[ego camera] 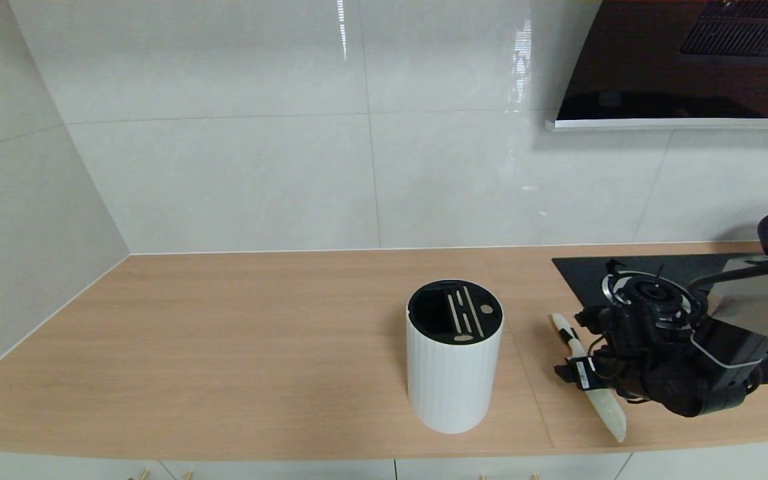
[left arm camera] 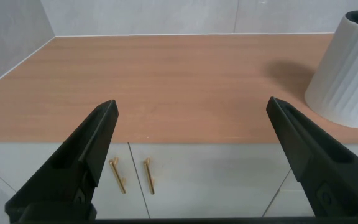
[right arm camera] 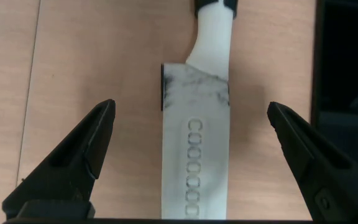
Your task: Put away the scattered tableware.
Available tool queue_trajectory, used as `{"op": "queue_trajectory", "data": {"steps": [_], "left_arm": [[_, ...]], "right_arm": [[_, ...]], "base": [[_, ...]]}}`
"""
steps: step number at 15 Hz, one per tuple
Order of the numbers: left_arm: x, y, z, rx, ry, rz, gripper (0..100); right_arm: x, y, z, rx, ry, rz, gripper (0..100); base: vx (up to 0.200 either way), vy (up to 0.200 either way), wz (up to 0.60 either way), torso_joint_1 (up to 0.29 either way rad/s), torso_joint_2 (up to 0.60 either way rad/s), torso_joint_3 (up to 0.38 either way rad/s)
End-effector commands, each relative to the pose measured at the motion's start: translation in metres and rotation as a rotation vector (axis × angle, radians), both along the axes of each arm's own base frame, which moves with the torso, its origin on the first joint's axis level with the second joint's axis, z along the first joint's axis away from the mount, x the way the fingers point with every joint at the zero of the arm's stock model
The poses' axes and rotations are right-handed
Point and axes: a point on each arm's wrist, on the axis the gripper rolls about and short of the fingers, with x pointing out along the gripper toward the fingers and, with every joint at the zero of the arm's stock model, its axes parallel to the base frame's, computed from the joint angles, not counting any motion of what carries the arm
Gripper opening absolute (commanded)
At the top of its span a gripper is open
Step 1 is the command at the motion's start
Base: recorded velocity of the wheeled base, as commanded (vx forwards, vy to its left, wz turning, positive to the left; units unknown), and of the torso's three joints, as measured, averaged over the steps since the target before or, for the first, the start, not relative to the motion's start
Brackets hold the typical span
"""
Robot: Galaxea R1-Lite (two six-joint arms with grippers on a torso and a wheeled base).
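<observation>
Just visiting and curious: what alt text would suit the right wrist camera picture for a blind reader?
A white knife with a row of oval dimples on its blade lies flat on a light wooden countertop, seen between two wide-open black fingers. A black cooktop borders the wood beside the knife.

The right claw (right arm camera: 190, 112) slants down, fingers spread wide; the left claw (left arm camera: 191, 107) gapes wide too.

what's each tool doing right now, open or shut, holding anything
Left tool: open, holding nothing.
Right tool: open, holding nothing, above the knife.
</observation>
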Motion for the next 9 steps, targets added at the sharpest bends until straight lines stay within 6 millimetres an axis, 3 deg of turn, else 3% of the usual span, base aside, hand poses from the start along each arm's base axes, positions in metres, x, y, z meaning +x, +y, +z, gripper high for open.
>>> {"op": "queue_trajectory", "data": {"steps": [1,9], "left_arm": [[0.0001,0.0000,-0.0002,0.000,0.001,0.000,100],[0.0001,0.0000,-0.0003,0.000,0.002,0.000,100]], "right_arm": [[0.0028,0.0002,-0.0006,0.004,-0.006,-0.002,100],[0.0057,0.0002,-0.0024,0.048,-0.006,0.001,100]], "base": [[0.000,0.000,0.00,0.000,0.00,0.000],[0.000,0.000,0.00,0.000,0.00,0.000]]}}
